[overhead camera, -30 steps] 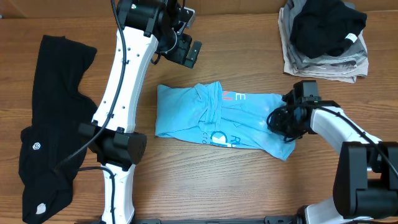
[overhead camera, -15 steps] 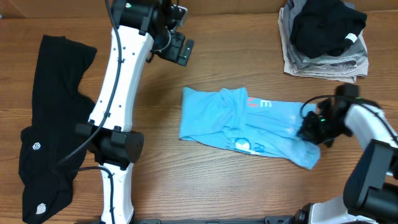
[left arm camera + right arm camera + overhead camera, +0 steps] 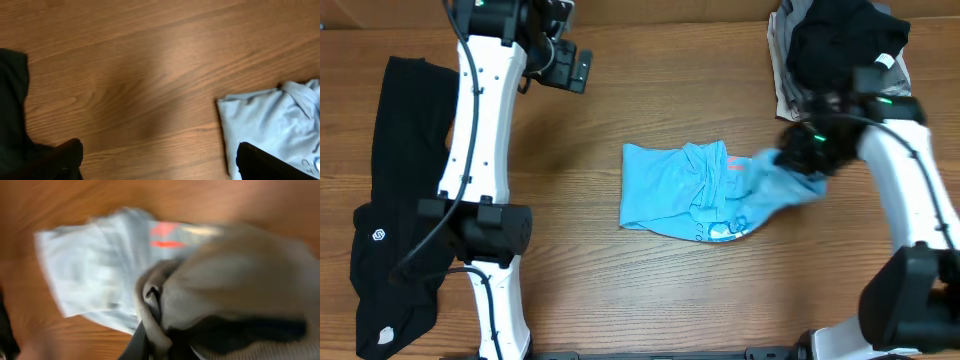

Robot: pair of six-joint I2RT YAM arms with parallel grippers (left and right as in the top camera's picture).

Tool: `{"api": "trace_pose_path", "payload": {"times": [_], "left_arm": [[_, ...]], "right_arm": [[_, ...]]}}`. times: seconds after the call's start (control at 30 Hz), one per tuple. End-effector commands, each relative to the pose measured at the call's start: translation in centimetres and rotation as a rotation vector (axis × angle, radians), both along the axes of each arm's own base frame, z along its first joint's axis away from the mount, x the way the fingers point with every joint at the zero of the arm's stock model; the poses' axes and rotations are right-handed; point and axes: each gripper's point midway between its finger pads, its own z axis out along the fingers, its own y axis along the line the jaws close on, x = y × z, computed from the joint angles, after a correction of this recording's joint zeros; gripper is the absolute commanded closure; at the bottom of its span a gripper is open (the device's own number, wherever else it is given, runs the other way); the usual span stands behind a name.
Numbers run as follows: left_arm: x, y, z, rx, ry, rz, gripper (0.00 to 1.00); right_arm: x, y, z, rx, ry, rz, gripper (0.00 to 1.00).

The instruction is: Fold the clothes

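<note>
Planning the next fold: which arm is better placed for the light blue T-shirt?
Right. The right gripper is shut on the light blue T-shirt; the left gripper hangs open, away from it.

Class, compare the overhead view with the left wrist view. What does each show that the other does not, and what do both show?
Only overhead: both arms, the right gripper shut on the right end of the blue T-shirt, the left gripper away from any cloth, and a pile of clothes in the far right corner. Only left wrist: the tips of its own fingers at the bottom edge. Both: the T-shirt's left edge, the black garment on the left, and the wooden table.
</note>
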Motion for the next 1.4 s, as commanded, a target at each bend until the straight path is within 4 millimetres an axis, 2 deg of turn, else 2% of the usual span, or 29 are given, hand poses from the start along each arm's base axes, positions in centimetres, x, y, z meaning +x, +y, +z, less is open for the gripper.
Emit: {"api": "trace_pose_path", "payload": {"times": [0.0,0.17,0.27,0.3,0.33,0.37,0.4,0.43,0.47,0.53,0.77,0.87,0.93,1.13,1.27,1.37], "left_arm": [[0.7,1.7,0.9,0.009,-0.043,0.017,0.0],[1.7,3.9,1.1,0.007,-0.071,0.065,0.0],[1.9,4.6,0.8,0.005,-0.065,0.079,0.0],[1.9,4.8,0.6,0.005,-0.062,0.083,0.0],[2.0,4.9,0.3,0.006,-0.055,0.084,0.0],[2.1,4.9,-0.1,0.007,-0.047,0.086,0.0],[2.2,4.9,-0.3,0.007,-0.043,0.086,0.0],[2.3,4.9,-0.7,0.007,-0.035,0.086,0.0],[2.3,4.9,-1.0,0.008,-0.028,0.086,0.0],[2.5,4.9,-1.7,0.009,-0.014,0.086,0.0],[2.8,4.7,-3.0,0.004,0.012,0.082,0.0],[2.8,4.8,-3.0,0.005,0.011,0.083,0.0],[2.8,4.8,-3.0,0.005,0.011,0.082,0.0],[3.1,5.0,-2.9,0.004,0.002,0.088,0.0],[3.3,5.0,-2.8,0.004,-0.008,0.088,0.0],[3.3,5.0,-2.8,0.004,-0.008,0.088,0.0]], "right_arm": [[0.7,6.7,2.9,0.04,-0.092,0.077,0.96],[0.5,15.6,1.9,0.012,-0.17,0.197,0.96],[-0.1,19.8,-0.1,0.0,-0.18,0.266,0.96],[-0.3,21.1,-0.9,0.003,-0.177,0.293,0.92],[-0.6,22.2,-1.8,0.003,-0.172,0.317,0.83],[-1.1,23.4,-2.9,0.002,-0.161,0.348,0.67],[-1.3,23.8,-3.2,0.001,-0.157,0.357,0.59],[-1.7,24.4,-3.7,0.0,-0.148,0.374,0.39],[-2.0,24.6,-3.8,-0.001,-0.145,0.38,0.26],[-2.1,24.7,-3.4,0.001,-0.146,0.381,0.18],[-0.7,22.4,1.6,-0.021,-0.15,0.337,0.16],[0.0,20.8,2.3,-0.056,-0.145,0.308,0.18],[-0.2,19.8,1.8,-0.086,-0.119,0.295,0.21],[-2.4,17.8,-1.8,-0.154,-0.002,0.293,0.32],[-3.7,17.8,-4.3,-0.157,0.038,0.31,0.41],[-4.5,18.2,-5.4,-0.141,0.053,0.325,0.56]]}}
